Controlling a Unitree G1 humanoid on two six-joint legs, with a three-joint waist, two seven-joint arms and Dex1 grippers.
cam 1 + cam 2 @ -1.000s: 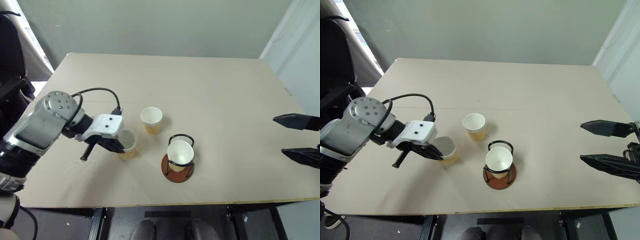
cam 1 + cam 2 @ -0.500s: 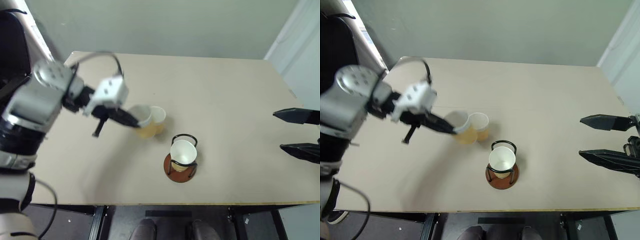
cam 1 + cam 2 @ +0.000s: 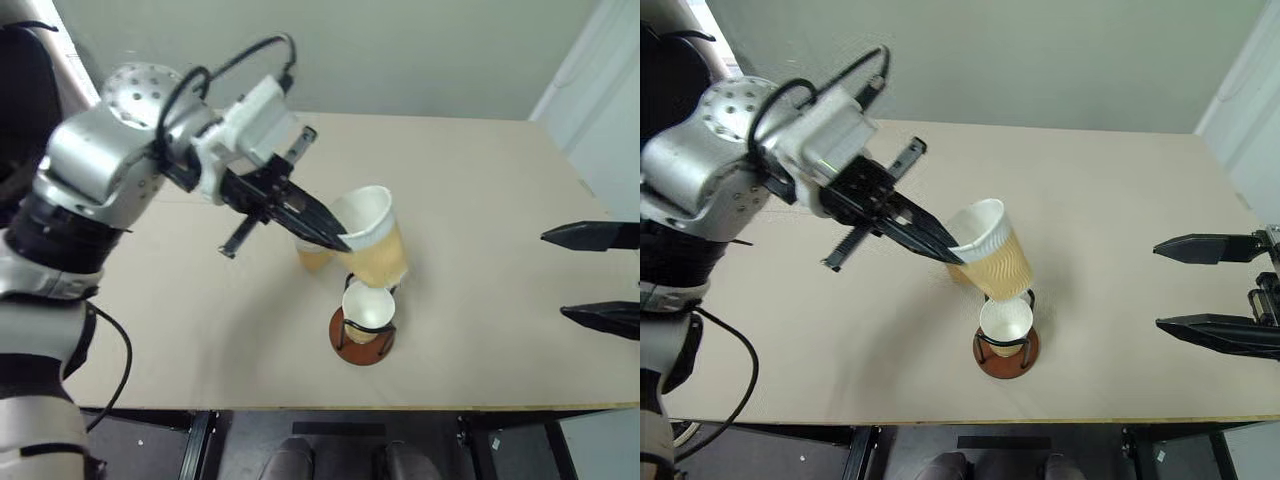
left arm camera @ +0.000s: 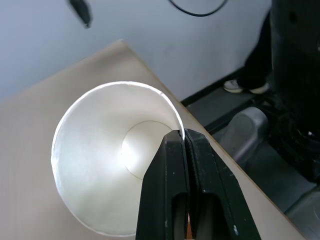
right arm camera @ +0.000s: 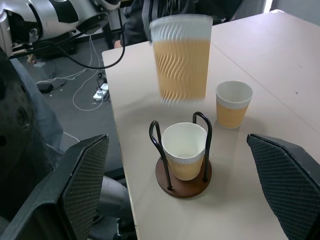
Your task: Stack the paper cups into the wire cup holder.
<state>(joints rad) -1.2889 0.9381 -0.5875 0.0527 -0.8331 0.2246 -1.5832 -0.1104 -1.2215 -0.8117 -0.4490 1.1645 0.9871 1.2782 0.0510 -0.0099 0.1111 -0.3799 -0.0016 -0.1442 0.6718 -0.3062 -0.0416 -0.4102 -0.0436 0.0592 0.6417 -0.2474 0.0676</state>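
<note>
Left gripper (image 3: 952,256) has its jaws pinched tight on a paper cup's (image 3: 992,252) rim, hanging over the cup (image 3: 1005,322) in the wire cup holder (image 3: 1006,352). Right gripper (image 3: 1215,286) sits off to the side, jaws wide open, empty.

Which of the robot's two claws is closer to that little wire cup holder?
Left. The left gripper, holding a paper cup, hangs just above the wire cup holder; the right gripper waits off at the table's right edge.

Silver left arm reaching across to the middle, black two-fingered left gripper (image 3: 335,238) pointing down and to the right, fingers pinched tight on the rim of a tan ribbed paper cup (image 3: 372,240) held up in the air. Black two-fingered right gripper (image 3: 598,277) off at the right side, pointing left, fingers wide apart, nothing between them.
</note>
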